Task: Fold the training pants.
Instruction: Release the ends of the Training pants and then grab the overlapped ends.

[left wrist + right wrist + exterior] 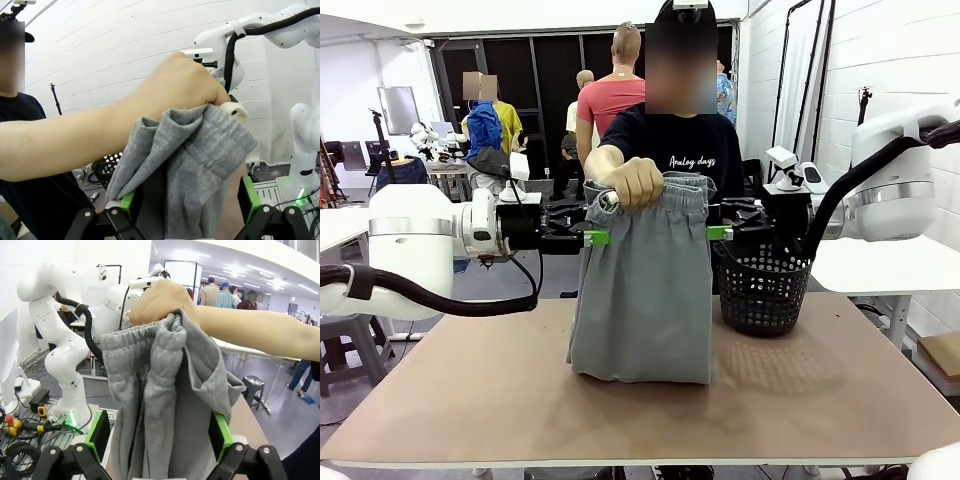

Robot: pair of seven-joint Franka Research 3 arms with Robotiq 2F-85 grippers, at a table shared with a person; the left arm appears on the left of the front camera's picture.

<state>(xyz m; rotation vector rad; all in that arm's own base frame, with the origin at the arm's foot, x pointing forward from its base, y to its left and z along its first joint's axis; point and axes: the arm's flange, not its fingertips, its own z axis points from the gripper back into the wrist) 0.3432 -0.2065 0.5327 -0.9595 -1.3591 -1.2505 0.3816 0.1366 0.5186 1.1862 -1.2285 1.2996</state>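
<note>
Garment: I see the light grey jersey training pants (645, 290) with the gathered elastic waistband hanging upright in the middle of the front frame. The waistband is at centre height and the lower end hangs straight down to about the table top.

Holder: the person's hand (635, 182) pinches the waistband into a bunch at its upper left corner, and the cloth falls from that fist.

Left tool: my black two-finger left gripper (597, 238) comes in level from the left of the frame and meets the left edge of the pants just under the waistband. On its wrist camera the green pads (127, 202) stand far apart with grey cloth hanging in the gap between them. The jaws are spread wide and nothing is clamped.

Right tool: my right gripper (719, 233) reaches in from the right to the opposite edge at about the same height. Its green pads (98, 434) are also spread wide, with folds of cloth draped between them, and nothing is pinched.

Surface: the flat brown table (820, 400) fills the lower half of the front frame.

Neighbour: a black mesh basket (765, 290) stands on the table just right of the pants, below the right gripper.
</note>
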